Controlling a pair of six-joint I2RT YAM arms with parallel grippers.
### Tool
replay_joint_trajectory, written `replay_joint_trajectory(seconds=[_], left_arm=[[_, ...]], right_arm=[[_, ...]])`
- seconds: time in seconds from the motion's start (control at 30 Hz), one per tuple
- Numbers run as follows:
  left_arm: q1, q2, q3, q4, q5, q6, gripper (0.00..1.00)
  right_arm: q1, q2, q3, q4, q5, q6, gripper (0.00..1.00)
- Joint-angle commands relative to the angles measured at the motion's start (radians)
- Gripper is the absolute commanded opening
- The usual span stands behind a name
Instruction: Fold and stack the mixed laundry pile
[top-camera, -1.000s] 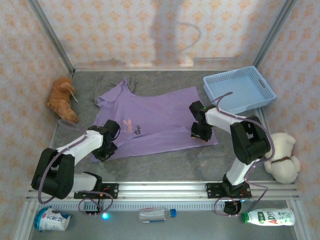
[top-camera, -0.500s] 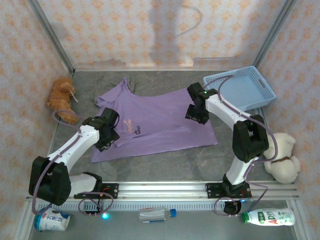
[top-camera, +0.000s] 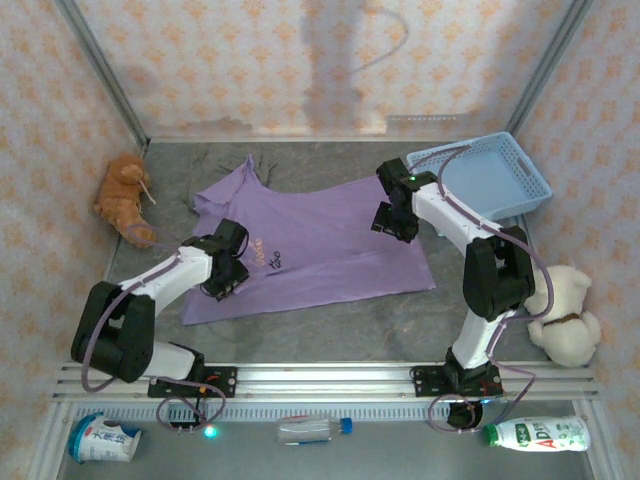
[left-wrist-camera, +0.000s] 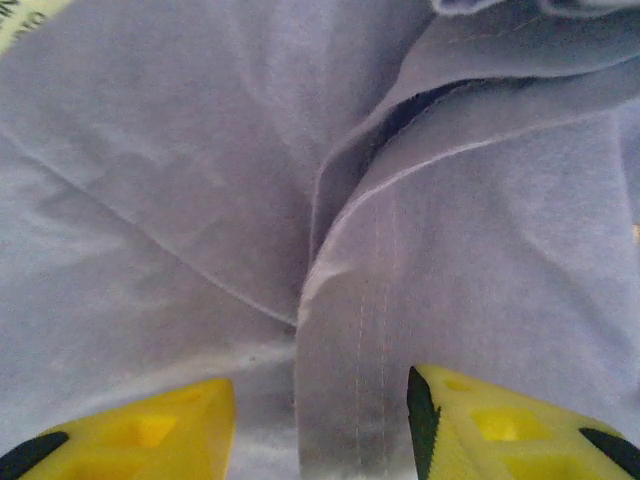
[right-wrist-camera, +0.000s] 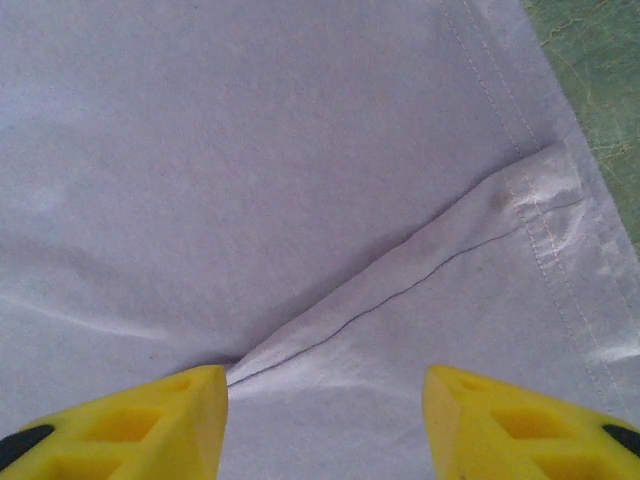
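Now the lavender shirt (top-camera: 310, 240) lies spread flat across the middle of the grey table (top-camera: 330, 320).
The left gripper (left-wrist-camera: 320, 388) rests on the shirt's near-left part, its jaws apart astride a raised, stitched fold. The right gripper (right-wrist-camera: 325, 380) hovers near the far-right hem, its jaws likewise parted over a thin crease, gripping nothing.

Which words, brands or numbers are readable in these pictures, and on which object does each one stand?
"AD": the start of the large print on the white and green bottle; the rest is blurred.
Blue print on the white cup: too blurred to read.
Dark chest mark on the lavender shirt: script, too small to read.
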Motion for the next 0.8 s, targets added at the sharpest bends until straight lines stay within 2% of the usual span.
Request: replay_joint_trajectory(seconds=[0.0,0.07,0.2,0.27,0.37,0.5,0.53,0.6,0.63,0.67,0.77], left_arm=[[-0.014,0.035,0.021,0.034,0.004,-0.004,0.45],[-0.019,0.045,0.021,0.041,0.009,-0.002,0.37],[-0.019,0.047,0.057,0.028,-0.004,0.001,0.13],[-0.019,0.052,0.100,0.012,-0.025,0.010,0.06],[-0.019,0.093,0.186,-0.008,-0.053,0.035,0.00],[-0.019,0.229,0.379,-0.028,-0.042,0.103,0.01],[-0.019,0.285,0.461,-0.054,-0.039,0.132,0.07],[-0.019,0.397,0.635,-0.145,-0.055,0.197,0.51],[-0.019,0.448,0.721,-0.208,-0.087,0.221,0.66],[-0.018,0.485,0.788,-0.263,-0.113,0.242,0.72],[-0.016,0.501,0.878,-0.312,-0.161,0.284,0.75]], right_arm=[[-0.003,-0.016,-0.021,-0.026,0.027,0.022,0.54],[-0.004,-0.022,-0.027,-0.028,0.032,0.025,0.54],[-0.006,-0.031,-0.033,-0.029,0.038,0.027,0.54],[-0.006,-0.032,-0.036,-0.027,0.041,0.029,0.54],[-0.007,-0.029,-0.034,-0.020,0.035,0.032,0.54],[-0.007,-0.022,-0.028,-0.015,0.027,0.034,0.54],[-0.006,-0.020,-0.027,-0.013,0.024,0.034,0.54],[-0.007,-0.015,-0.022,-0.014,0.018,0.032,0.54],[-0.007,-0.011,-0.020,-0.017,0.016,0.030,0.54],[-0.006,-0.010,-0.018,-0.018,0.013,0.029,0.54],[-0.005,-0.023,-0.030,-0.022,0.013,0.028,0.54]])
